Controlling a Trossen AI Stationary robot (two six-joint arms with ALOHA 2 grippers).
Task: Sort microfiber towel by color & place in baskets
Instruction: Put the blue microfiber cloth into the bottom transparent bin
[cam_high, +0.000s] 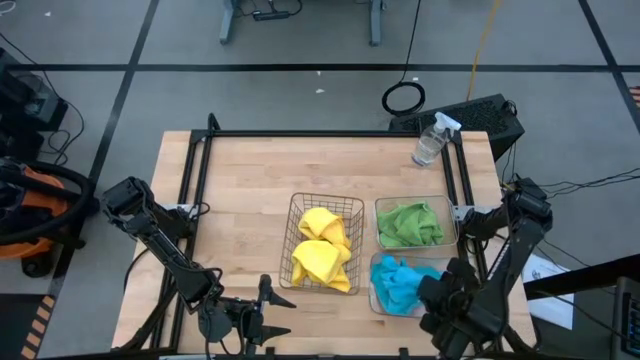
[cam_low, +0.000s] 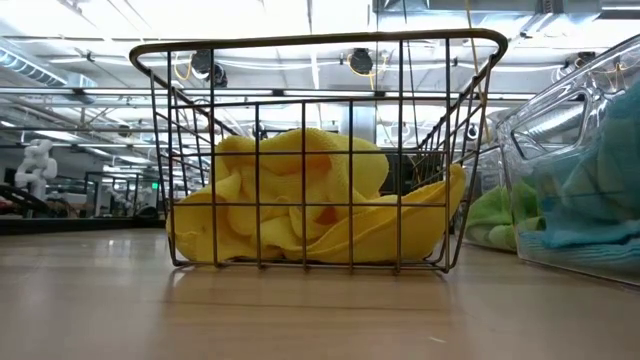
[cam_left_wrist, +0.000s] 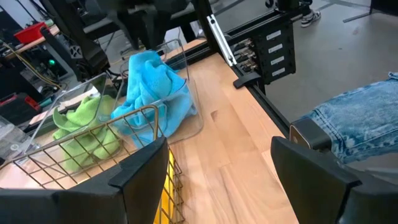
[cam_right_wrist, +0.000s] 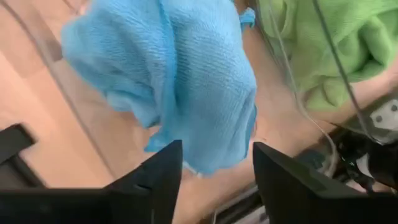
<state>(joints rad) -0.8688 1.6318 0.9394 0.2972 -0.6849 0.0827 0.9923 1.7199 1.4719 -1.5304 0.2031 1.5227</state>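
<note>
— Towels are all looking sorted: yellow towels (cam_high: 323, 250) are lying in the wire basket (cam_high: 296, 215), green towel (cam_high: 409, 224) in the far clear tub (cam_high: 380, 208), blue towel (cam_high: 398, 282) in the near clear tub (cam_high: 374, 300).

— What are your hands doing?

— My right hand (cam_right_wrist: 211, 180) is hanging over the blue towel with its fingers parted, gripping nothing. My left hand (cam_left_wrist: 211, 171) is waiting open near the table's (cam_high: 240, 180) front edge.

— Anything left?

— I'm seeing no loose towels, so I judge the sorting finished.

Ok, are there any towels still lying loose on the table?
No, the high view shows bare table outside the three baskets; towels lie only inside them.
</note>
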